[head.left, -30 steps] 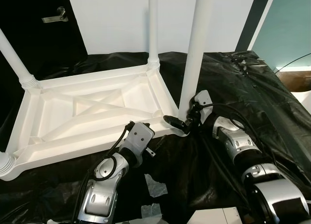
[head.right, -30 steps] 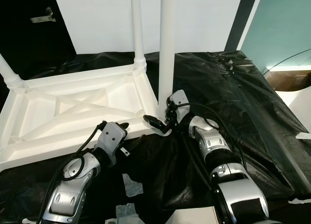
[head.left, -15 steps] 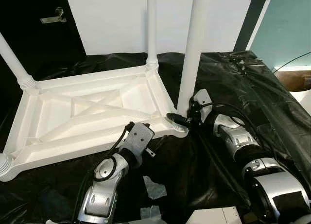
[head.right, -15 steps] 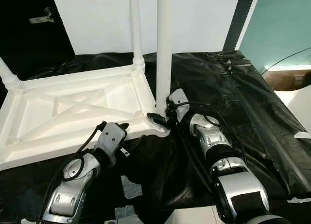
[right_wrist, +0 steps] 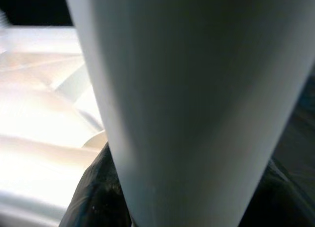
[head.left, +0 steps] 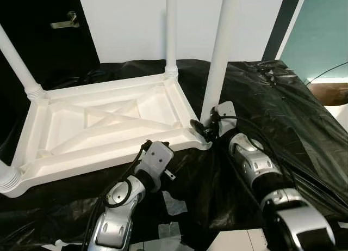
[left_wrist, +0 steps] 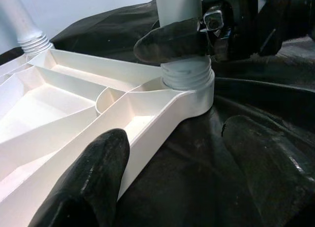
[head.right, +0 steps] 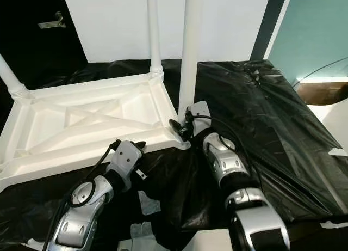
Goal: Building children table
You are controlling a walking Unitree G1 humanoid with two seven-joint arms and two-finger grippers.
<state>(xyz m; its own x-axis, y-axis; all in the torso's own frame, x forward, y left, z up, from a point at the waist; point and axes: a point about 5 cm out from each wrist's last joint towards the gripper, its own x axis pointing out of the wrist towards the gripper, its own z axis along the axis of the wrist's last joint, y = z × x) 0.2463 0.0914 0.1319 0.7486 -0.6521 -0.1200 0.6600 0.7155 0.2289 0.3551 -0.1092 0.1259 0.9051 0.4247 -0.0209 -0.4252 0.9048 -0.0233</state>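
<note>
- Left eye view: kids' table [head.left: 103, 126] lies upside down on black plastic sheet [head.left: 283, 109], ribbed underside up, legs pointing up. Near-right leg [head.left: 220, 49] stands in its corner socket [head.left: 202, 132]. Right claw [head.left: 202, 129] clenched on that leg just above socket; right forearm reaches in low from the right, wrist bent toward the leg. Left claw [head.left: 155, 147] sits at table's near rim, forearm angled up from below.
- Right eye view: same layout; far leg [head.right: 154, 28] also upright at back corner.
- Left wrist view: left claw fingers [left_wrist: 88, 182] spread apart, released, one over the rim, one on the sheet; holds nothing. Socket threads [left_wrist: 186, 75] visible at leg base.
- Right wrist view: leg [right_wrist: 192, 104] very close between the dark fingers [right_wrist: 98, 187].
- Handling, est.: hollow moulded plastic, light, stiff, smooth so prob. slippery when twisted; best grip low on leg near threads, brace the rim w/ other claw.
</note>
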